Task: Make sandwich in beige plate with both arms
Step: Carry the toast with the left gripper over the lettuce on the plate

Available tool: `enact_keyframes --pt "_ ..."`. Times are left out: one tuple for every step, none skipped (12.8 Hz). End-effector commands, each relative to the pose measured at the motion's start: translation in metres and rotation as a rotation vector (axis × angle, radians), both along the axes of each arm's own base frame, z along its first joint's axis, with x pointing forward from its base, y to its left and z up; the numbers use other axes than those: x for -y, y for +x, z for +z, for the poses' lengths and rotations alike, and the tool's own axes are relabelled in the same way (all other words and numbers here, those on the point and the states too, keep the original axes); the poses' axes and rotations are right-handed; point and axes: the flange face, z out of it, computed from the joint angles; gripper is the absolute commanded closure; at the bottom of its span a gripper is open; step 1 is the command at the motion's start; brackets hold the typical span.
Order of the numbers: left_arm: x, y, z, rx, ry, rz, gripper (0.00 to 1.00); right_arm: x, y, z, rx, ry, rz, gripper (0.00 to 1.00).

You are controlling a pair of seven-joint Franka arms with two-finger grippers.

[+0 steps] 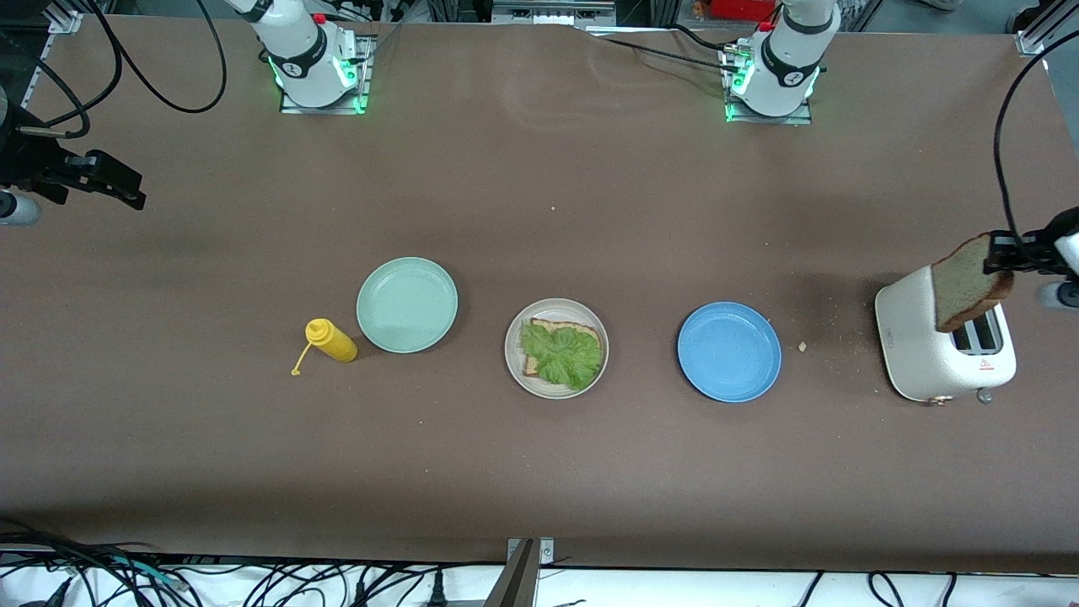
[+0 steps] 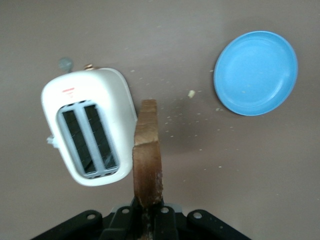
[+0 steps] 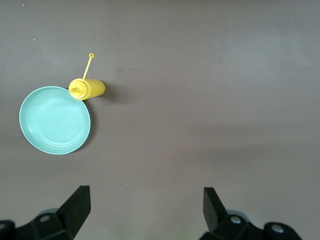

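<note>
The beige plate (image 1: 556, 347) sits mid-table and holds one bread slice (image 1: 539, 330) with a ruffled green lettuce leaf (image 1: 562, 355) on top. My left gripper (image 1: 1007, 253) is shut on a second bread slice (image 1: 969, 282), held on edge in the air over the white toaster (image 1: 940, 346). In the left wrist view the slice (image 2: 148, 160) stands edge-on between the fingers, beside the toaster (image 2: 90, 130). My right gripper (image 1: 110, 181) is open and empty, up over the right arm's end of the table; its fingertips (image 3: 80, 205) stand wide apart.
A mint-green plate (image 1: 407, 304) and a yellow squeeze bottle (image 1: 331, 341) lie toward the right arm's end. A blue plate (image 1: 729, 351) lies between the beige plate and the toaster. Crumbs (image 1: 802, 346) are scattered near the toaster.
</note>
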Motion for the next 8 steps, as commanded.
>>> enact_keyframes --pt "0.053 0.005 0.004 -0.002 -0.017 -0.071 1.00 0.001 0.000 0.013 0.032 -0.015 0.017 0.00" --pt "0.083 0.005 0.003 -0.004 -0.055 -0.104 1.00 0.001 0.000 0.014 0.033 -0.015 0.016 0.00" --pt "0.120 0.004 -0.001 -0.019 -0.119 -0.103 1.00 0.003 0.000 0.015 0.036 -0.015 0.013 0.00" --pt "0.157 0.002 -0.006 -0.039 -0.169 -0.093 1.00 0.003 0.001 0.016 0.041 -0.014 0.011 0.00" --pt "0.187 0.000 -0.013 -0.062 -0.215 -0.059 1.00 0.003 0.000 0.021 0.049 -0.012 0.010 0.00" --pt "0.212 0.003 -0.018 -0.070 -0.270 -0.027 1.00 0.001 0.000 0.023 0.055 -0.008 0.007 0.00" --pt "0.230 0.008 -0.021 -0.064 -0.343 0.003 1.00 0.001 0.001 0.024 0.057 -0.001 0.007 0.00" --pt "0.244 0.015 -0.031 -0.064 -0.425 0.028 1.00 -0.002 0.001 0.024 0.057 0.000 0.011 0.00"
